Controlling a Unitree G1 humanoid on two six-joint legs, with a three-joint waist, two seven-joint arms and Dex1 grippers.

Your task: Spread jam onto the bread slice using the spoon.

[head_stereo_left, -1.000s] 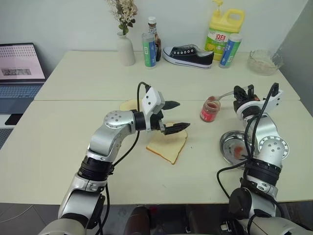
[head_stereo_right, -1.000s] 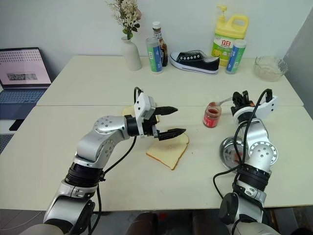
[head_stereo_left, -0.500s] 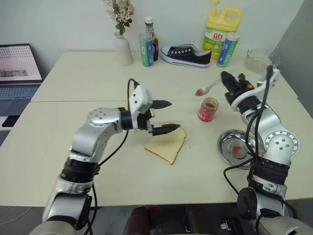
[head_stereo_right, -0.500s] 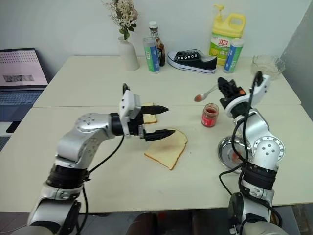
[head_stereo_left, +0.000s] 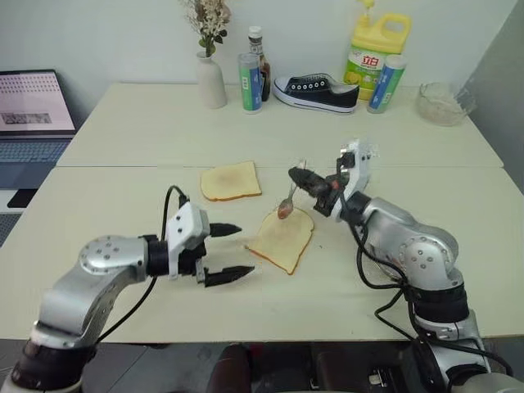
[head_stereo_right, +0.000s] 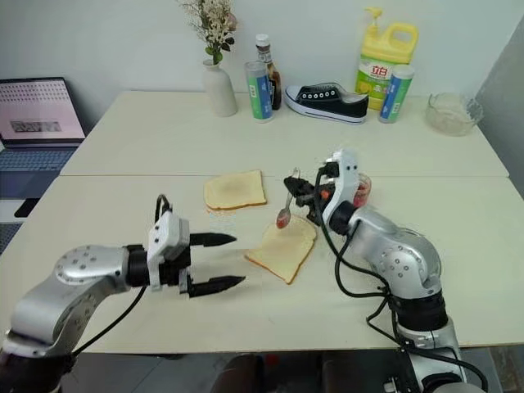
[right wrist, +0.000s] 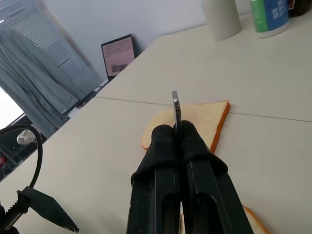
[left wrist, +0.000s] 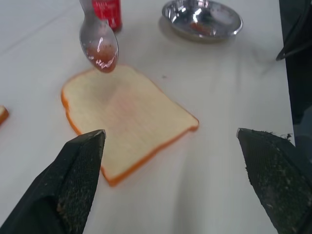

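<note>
At far left beyond the tabletop (head_stereo_left: pixel 123 131), a laptop (head_stereo_left: pixel 33 115) sits with its screen lit. Nearer the front edge, the left gripper (head_stereo_left: pixel 223 252) hangs well above the surface with its two black fingers spread wide and nothing between them, pointing toward the bread slice (head_stereo_left: pixel 282 239), which lies flat near the middle of the tabletop, its pale face ringed by golden crust. A browner toasted slice (head_stereo_left: pixel 231 180) lies apart from it, farther back and to the left. Just above the bread slice's far edge, the spoon (head_stereo_left: pixel 288 201) hangs bowl-down with reddish jam on its tip, seen close in the left wrist view (left wrist: pixel 99 46). The right gripper (head_stereo_left: pixel 309 183) has its fingers pressed together on the spoon's handle. Behind that arm, the jam (head_stereo_right: pixel 359 190) jar stands partly hidden, and the left wrist view catches a round steel dish (left wrist: pixel 202 19) beside it. Along the back stand a vase (head_stereo_left: pixel 210 80), bottles (head_stereo_left: pixel 252 75), a sneaker (head_stereo_left: pixel 316 90) and a yellow detergent jug (head_stereo_left: pixel 368 51).
</note>
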